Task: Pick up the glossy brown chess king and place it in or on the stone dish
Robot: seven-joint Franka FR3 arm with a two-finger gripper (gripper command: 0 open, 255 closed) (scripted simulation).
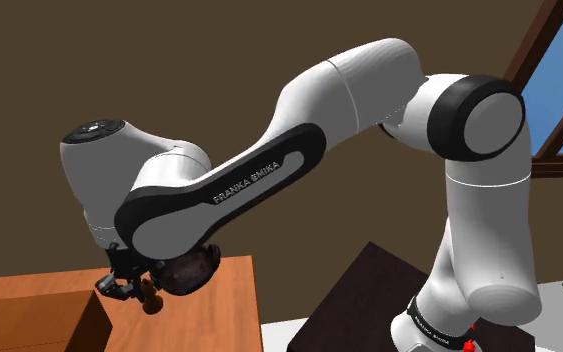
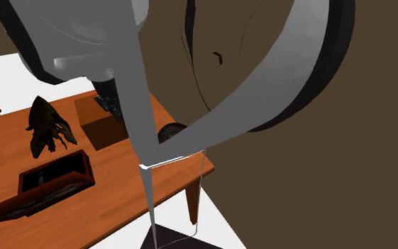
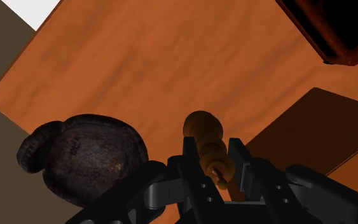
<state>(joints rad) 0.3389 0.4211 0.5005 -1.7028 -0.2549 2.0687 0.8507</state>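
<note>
A wide orange-brown wooden table [image 3: 139, 57] carries everything in the scene. A plain brown block [image 3: 311, 124] rests on it to one side of the claw, and the corner of a dark open tray [image 3: 336, 25] is seen further off. On the other side of the claw lies the stone dish [image 3: 88, 159], a dark, rough, mottled bowl with a lump at one end of its rim. The claw [image 3: 213, 153] is pinching the glossy brown chess king [image 3: 203, 127], whose ringed stem is clasped between the two black fingers, with the rounded end projecting beyond the fingertips. The king is thus held just beside the dish and is not yet over it. Whether the piece is clear of the table cannot be told.

The step in hand is judged to be the carry to the dish. The grip should be kept firm, since a glossy turned stem could slip or swing between flat pads. Enough height should be gained for the projecting end to pass over the dish's rim, and the sideways shift toward the dish should be kept short and slow, away from the block. The piece should be centred over the hollow rather than the rim, lowered close to the dish's floor, and only then released, so that rolling out is made less likely.
</note>
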